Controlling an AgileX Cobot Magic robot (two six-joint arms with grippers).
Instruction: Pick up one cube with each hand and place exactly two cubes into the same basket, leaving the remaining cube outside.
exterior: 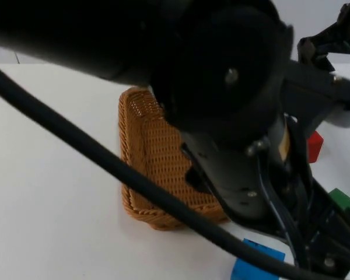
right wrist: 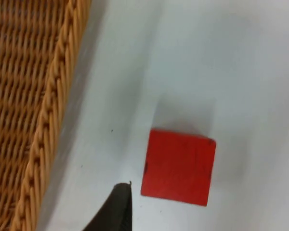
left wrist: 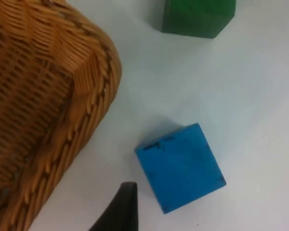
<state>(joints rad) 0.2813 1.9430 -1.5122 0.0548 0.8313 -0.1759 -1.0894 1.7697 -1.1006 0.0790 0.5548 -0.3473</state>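
A blue cube (left wrist: 180,166) lies on the white table just off the corner of the woven basket (left wrist: 43,106); my left gripper (exterior: 318,248) hovers close above it, nothing held. The same blue cube (exterior: 254,265) sits at the table's near edge in the top view. A green cube (left wrist: 197,17) rests a little beyond it. A red cube (right wrist: 178,166) lies beside the basket's long rim (right wrist: 43,139), with my right gripper (exterior: 332,108) low over it. The basket (exterior: 149,151) looks empty where I can see into it.
The left arm's bulk (exterior: 221,70) blocks much of the top view, hiding part of the basket and table. The red cube (exterior: 315,146) and green cube (exterior: 345,201) peek out to its right. Open white table (exterior: 46,192) lies left of the basket.
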